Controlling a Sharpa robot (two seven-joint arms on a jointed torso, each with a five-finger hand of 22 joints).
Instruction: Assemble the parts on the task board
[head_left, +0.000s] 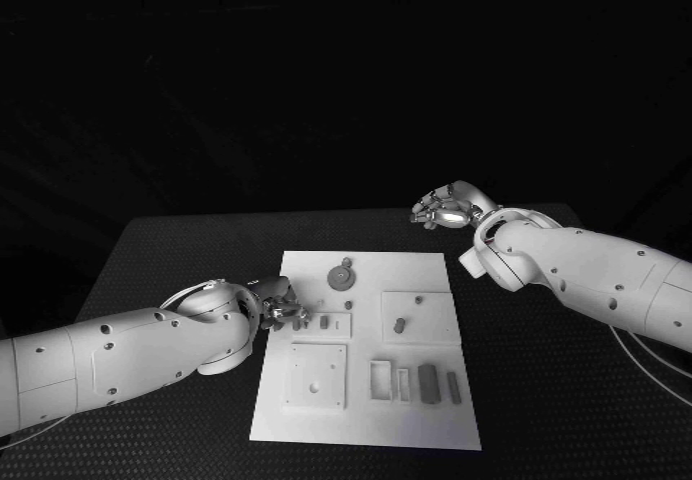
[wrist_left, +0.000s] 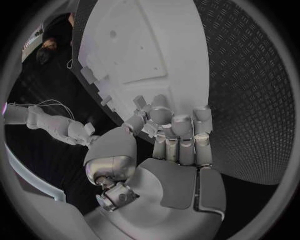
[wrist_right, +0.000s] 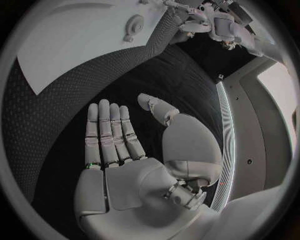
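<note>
One white task board (head_left: 368, 400) mid black tabletop (head_left: 173, 250), several small grey parts (head_left: 428, 384) lying on it, one gear (head_left: 340, 276) near far edge, left hand (head_left: 274, 305) fingers curled at board's left edge, grasp cannot be told, right hand (head_left: 447, 212) spread flat, empty, beyond far right corner.

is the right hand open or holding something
Open. In the right wrist view the right hand has its fingers stretched out flat and apart from the thumb, nothing in the palm, over the black table.

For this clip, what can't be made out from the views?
- Whether the left hand holds a part: head view, too small; left wrist view, its curled fingers hide the grip.
- The shapes of the small grey parts on the task board: head view, too small.
</note>
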